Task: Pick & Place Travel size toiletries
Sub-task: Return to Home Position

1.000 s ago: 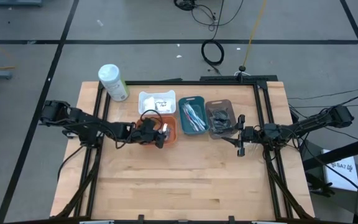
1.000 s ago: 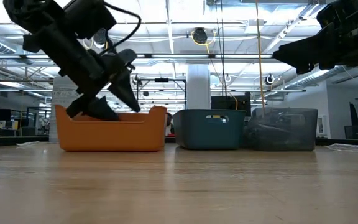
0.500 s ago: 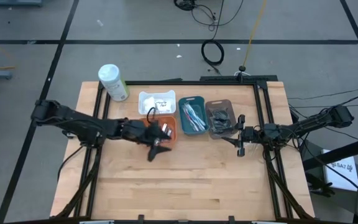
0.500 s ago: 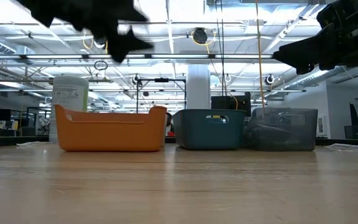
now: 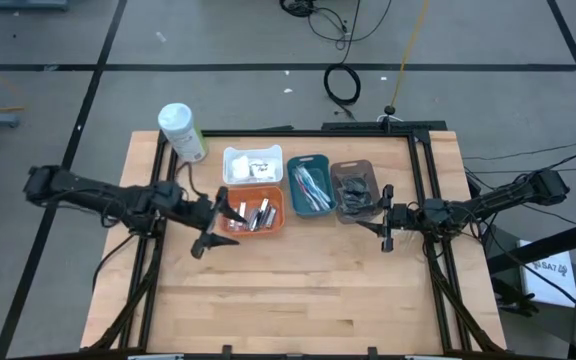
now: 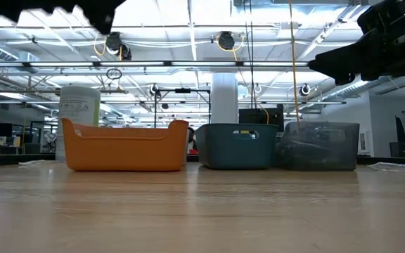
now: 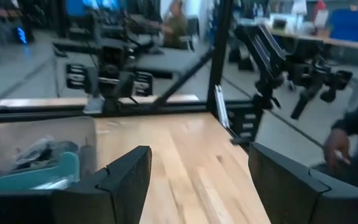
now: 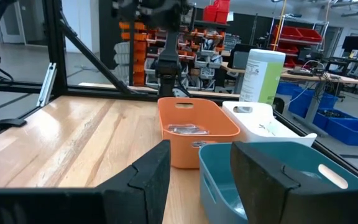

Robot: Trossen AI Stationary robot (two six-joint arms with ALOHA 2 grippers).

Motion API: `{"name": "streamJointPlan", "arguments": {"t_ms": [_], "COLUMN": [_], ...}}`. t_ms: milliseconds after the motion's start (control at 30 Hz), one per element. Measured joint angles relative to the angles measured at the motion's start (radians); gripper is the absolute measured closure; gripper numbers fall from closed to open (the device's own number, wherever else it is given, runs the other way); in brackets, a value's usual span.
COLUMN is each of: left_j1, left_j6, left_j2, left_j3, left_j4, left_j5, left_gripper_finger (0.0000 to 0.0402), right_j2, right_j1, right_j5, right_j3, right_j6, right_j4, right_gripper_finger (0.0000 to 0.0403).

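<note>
Four rectangular plastic trays line the far side of the wooden table [image 5: 298,300]: white tray [image 5: 230,155], orange tray [image 5: 278,226], teal tray [image 5: 293,185], grey tray [image 5: 373,170]. Small silvery toiletries [image 5: 258,213] lie in the orange one, slim toothbrushes [image 5: 313,188] in the teal, dark packets [image 5: 353,190] in the grey. Left claw [image 5: 213,224] hangs raised just beside the orange tray, fingers apart, empty. Right claw [image 5: 387,217] waits by the grey tray, fingers apart too. From table level, the orange and teal tray walls hide their contents, and the left arm is cut off at the top.

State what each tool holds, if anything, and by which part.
Nothing: the left tool, near the orange tray, and the right tool, near the grey tray, are open and empty.
</note>
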Motion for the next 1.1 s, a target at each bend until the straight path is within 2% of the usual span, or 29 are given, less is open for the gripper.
{"name": "streamJointPlan", "arguments": {"t_ms": [233,367,500,667,967,1100], "left_j1": [0.069,0.132,0.175,0.22,0.264,0.264], "left_j6": [-0.112,-0.177,-0.191,-0.158,-0.114,-0.139], "left_j2": [-0.17,-0.283,-0.376,-0.425,-0.485,-0.53], "left_j3": [-0.348,-0.474,-0.482,-0.483,-0.487,-0.487], "left_j4": [0.424,0.522,0.388,0.213,0.116,-0.05], "left_j5": [-0.003,0.024,0.041,0.031,0.033,-0.057], "left_gripper_finger": [0.0137,0.0137,0.0137,0.0137,0.0137,0.0137], "right_j2": [0.0,0.0,0.0,0.0,0.0,0.0], "right_j1": [0.0,0.0,0.0,0.0,0.0,0.0], "right_j5": [0.0,0.0,0.0,0.0,0.0,0.0], "right_j3": [0.0,0.0,0.0,0.0,0.0,0.0], "right_j6": [0.0,0.0,0.0,0.0,0.0,0.0], "right_j4": [0.0,0.0,0.0,0.0,0.0,0.0], "right_gripper_finger": [0.0248,0.0248,0.0248,0.0248,0.0248,0.0248]}}
